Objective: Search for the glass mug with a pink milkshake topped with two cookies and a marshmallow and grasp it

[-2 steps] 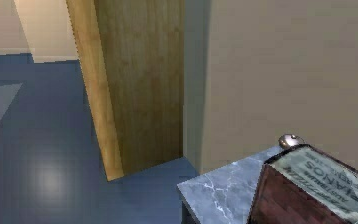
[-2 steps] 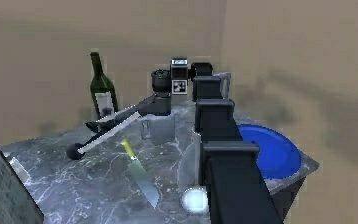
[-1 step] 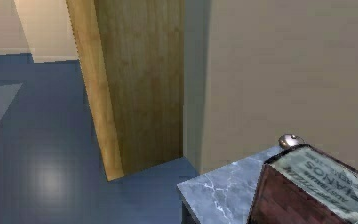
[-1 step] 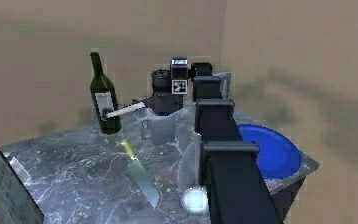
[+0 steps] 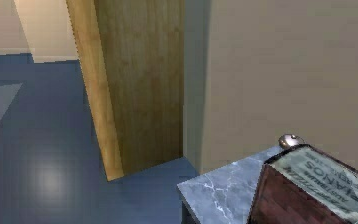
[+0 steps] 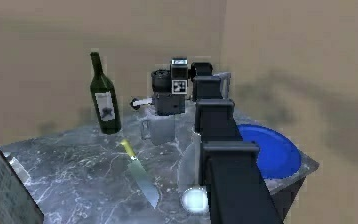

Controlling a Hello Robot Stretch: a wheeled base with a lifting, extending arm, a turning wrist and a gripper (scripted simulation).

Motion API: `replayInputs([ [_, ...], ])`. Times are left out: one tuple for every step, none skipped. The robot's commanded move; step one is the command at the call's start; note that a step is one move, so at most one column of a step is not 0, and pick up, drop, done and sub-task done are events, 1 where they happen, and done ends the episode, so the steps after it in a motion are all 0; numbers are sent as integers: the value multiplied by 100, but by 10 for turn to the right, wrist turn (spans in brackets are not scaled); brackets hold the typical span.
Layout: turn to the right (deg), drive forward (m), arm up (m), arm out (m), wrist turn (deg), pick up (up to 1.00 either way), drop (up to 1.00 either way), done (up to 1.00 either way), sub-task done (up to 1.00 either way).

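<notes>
The gripper (image 6: pixel 144 102) reached out over the marble table (image 6: pixel 77 165) at the far end of the arm (image 6: pixel 232 165). Whether its fingers were spread or pressed together could not be told, nor whether it held anything, since things stood on the tabletop right behind it. Just below it stood a pale glassy shape (image 6: pixel 150 128). No pink filling, cookies or marshmallow could be made out there, so whether that was the mug, and so where the mug stood, could not be told. The arm seemed stretched that way to bring the fingers level with that shape, likely as a trial approach. Left of the gripper a dark green bottle (image 6: pixel 104 92) stood upright, its fill hidden by the glass. Nearer, a knife (image 6: pixel 139 175) lay flat, and a small white round thing (image 6: pixel 194 198) sat by the arm. Beyond the arm, a blue bowl (image 6: pixel 277 150) rested near the table's corner, its visible inside plain blue, the rest masked by the arm. A printed box (image 5: pixel 312 185) sat at the table's edge, its contents unseen. Ahead stood a wooden panel (image 5: pixel 137 80), a beige wall (image 5: pixel 287 70) and blue floor (image 5: pixel 47 150).
</notes>
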Motion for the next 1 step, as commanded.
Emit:
replayInputs([
  [0, 0, 0, 0, 0, 100, 0, 0, 0],
])
